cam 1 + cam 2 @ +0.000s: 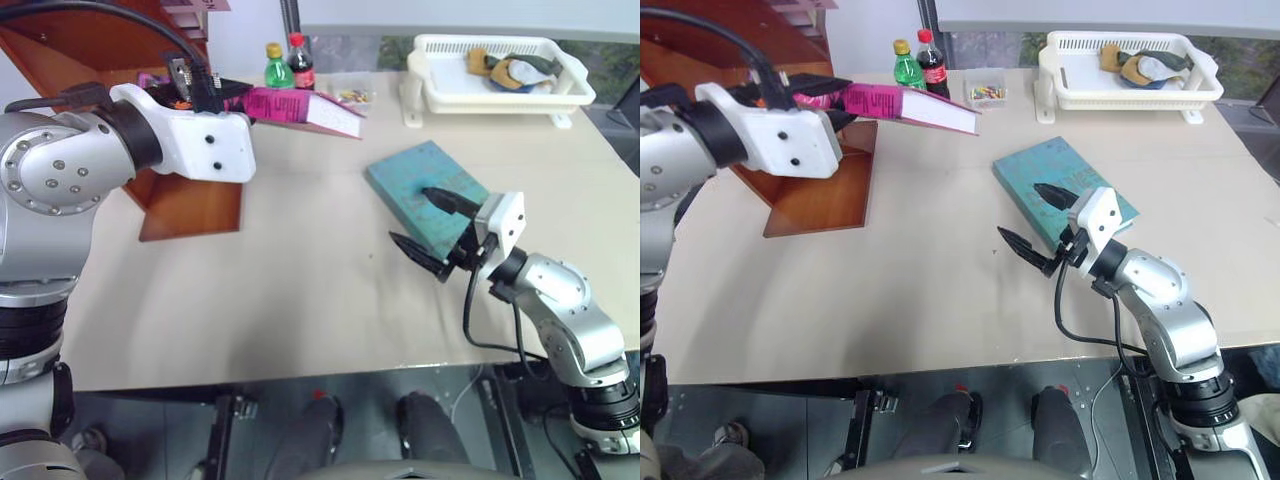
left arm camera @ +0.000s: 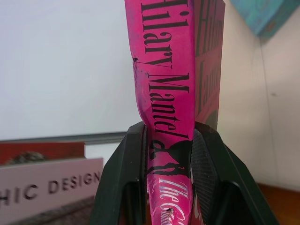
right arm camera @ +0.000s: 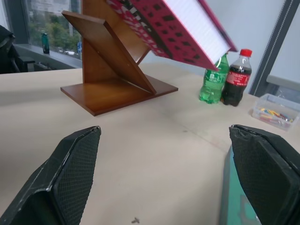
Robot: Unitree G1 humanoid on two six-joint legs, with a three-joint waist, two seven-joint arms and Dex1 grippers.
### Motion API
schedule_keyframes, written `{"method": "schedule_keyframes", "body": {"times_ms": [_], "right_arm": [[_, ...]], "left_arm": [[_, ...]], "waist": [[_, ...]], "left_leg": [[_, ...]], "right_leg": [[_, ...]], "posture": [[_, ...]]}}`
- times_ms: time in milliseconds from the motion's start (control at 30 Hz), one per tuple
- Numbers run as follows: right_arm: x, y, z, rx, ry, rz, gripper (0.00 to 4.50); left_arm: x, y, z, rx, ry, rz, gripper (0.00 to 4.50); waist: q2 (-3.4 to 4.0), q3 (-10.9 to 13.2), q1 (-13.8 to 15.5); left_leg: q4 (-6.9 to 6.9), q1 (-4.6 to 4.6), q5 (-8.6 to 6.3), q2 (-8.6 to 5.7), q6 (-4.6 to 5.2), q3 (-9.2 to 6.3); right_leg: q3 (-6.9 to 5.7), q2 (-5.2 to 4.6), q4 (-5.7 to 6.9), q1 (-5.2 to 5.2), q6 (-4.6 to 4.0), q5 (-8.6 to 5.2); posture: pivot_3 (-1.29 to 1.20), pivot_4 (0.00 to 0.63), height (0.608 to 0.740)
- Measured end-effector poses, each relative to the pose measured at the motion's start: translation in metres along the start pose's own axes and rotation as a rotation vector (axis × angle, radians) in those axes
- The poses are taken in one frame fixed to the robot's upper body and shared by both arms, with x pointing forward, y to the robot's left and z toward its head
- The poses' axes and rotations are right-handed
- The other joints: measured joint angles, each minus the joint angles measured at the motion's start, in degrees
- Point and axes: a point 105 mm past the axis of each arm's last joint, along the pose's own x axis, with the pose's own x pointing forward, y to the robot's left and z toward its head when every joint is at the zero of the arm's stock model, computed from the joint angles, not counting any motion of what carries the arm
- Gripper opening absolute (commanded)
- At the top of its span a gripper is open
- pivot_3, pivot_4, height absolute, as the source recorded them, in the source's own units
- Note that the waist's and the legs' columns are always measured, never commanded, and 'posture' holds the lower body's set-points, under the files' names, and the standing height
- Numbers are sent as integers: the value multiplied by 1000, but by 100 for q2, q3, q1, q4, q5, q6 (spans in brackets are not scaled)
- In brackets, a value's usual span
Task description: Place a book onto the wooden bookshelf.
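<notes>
While the left arm is blocking much of the bookshelf [image 1: 820, 195], only its base plate and a slanted panel are showing clearly; its top is running out of the head views. The left gripper [image 2: 168, 154] is largely sitting behind its own white wrist housing in the head views, but the wrist view is showing both fingers clenched on the spine end of the book [image 1: 910, 106]. The book's cover is mostly hiding from above; the spine is reading "Hilary Mantel" in black on bright pink, with white script lower down getting cut off. The book is hanging in the air, roughly flat, white page edges facing out, above the table [image 1: 940, 300] near its far left corner, just beside the bookshelf and not touching it.

The right gripper [image 1: 1035, 222] is standing released, fingers wide apart, hovering at the near edge of the teal book [image 1: 1050, 170]; whether it is touching that book is hard to tell. Two bottles [image 1: 918, 62] and a small clear box [image 1: 985, 92] are crowding the far edge, and a white basket [image 1: 1120, 85] is occupying the far right corner. The table's middle and near edge are giving open room.
</notes>
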Motion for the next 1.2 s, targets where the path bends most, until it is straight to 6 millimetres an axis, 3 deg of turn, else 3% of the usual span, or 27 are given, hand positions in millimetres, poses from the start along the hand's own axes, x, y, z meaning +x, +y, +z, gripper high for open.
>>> {"method": "schedule_keyframes", "body": {"times_ms": [400,733,1100,1200], "right_arm": [[16,-11,0,-3,-33,59,4500],[18,-12,-4,0,-24,85,4500],[20,-11,-3,-1,-24,111,4500],[24,-14,0,-8,-29,132,4500]], "left_arm": [[-42,12,-24,42,219,38,1012],[-42,22,-3,107,104,161,1012],[-67,17,1,102,199,203,1012],[-76,5,-7,63,275,158,1012]], "waist": [[5,3,-7],[6,6,30],[9,7,17],[16,11,-2]], "left_leg": [[-4,5,0,6,0,5],[-4,3,-1,3,-1,4],[-7,4,-1,4,-2,4],[-8,7,-1,4,-2,9]], "right_leg": [[4,3,0,-1,0,0],[4,-1,-2,-1,-1,0],[3,1,-2,-2,-1,0],[9,1,0,-1,-1,0]], "posture": [[0,150,740],[0,150,740],[0,150,740],[0,150,740]]}}
